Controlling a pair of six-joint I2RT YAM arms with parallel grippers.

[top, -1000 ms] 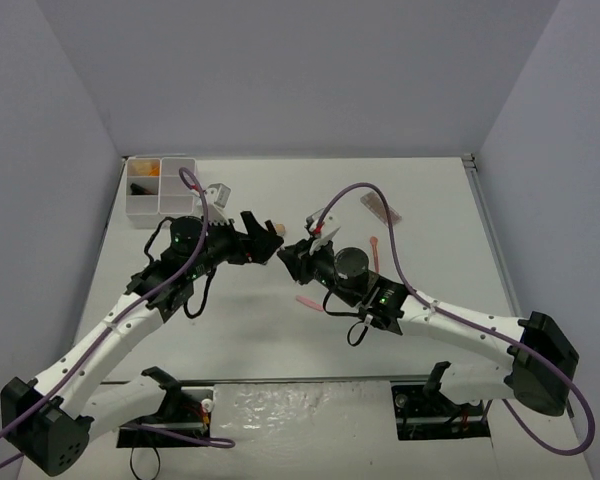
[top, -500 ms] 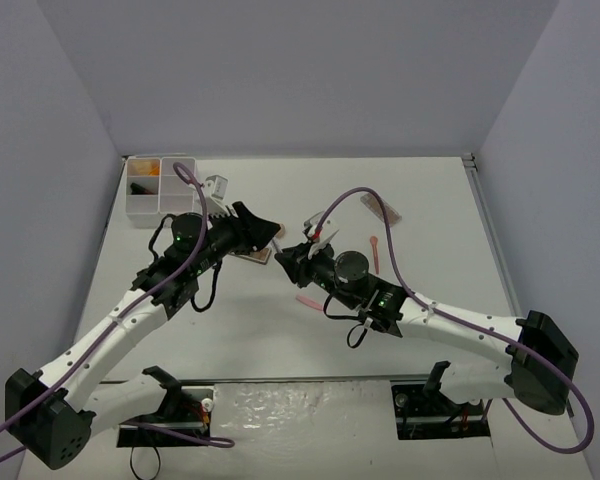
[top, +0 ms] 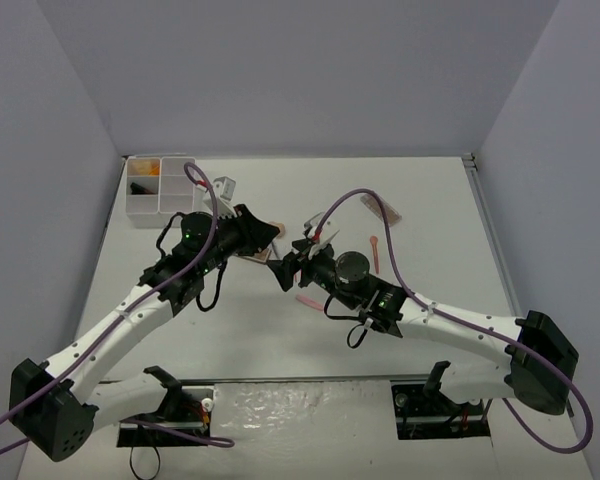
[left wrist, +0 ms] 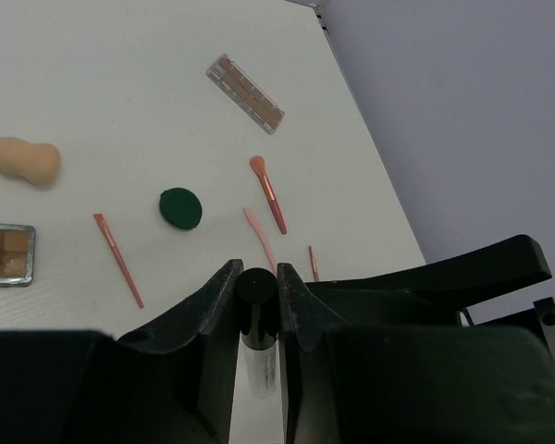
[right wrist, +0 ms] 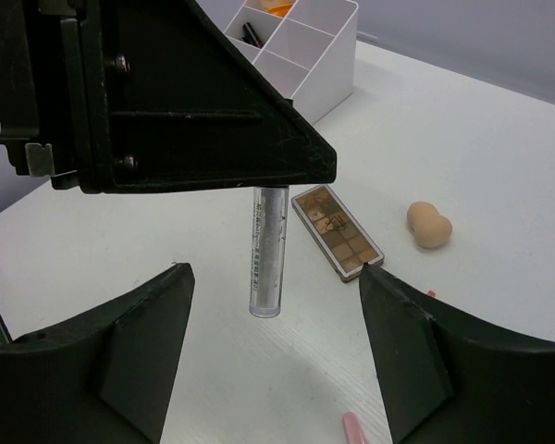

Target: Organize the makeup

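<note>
Pinched in the left gripper (left wrist: 257, 279) by its capped end, hanging upright: clear black-capped tube (right wrist: 267, 250). Spread wide on either side, touching nothing: right gripper (right wrist: 275, 287). Just beyond, flat on the table: eyeshadow palette (right wrist: 337, 231), beige sponge (right wrist: 429, 225).

Desk (top: 435, 240): white, matte, faint ribbed texture close up. Plain pale grey-lilac panels box it in on three sides. Back wall (top: 300, 70) runs along the desk's far edge. Left wall (top: 30, 200) and right wall (top: 570, 180) stand at its sides. Small metal bracket (top: 469, 160) sits at the desk's far right corner. Light is even and diffuse, with soft shadows on the desk.
</note>
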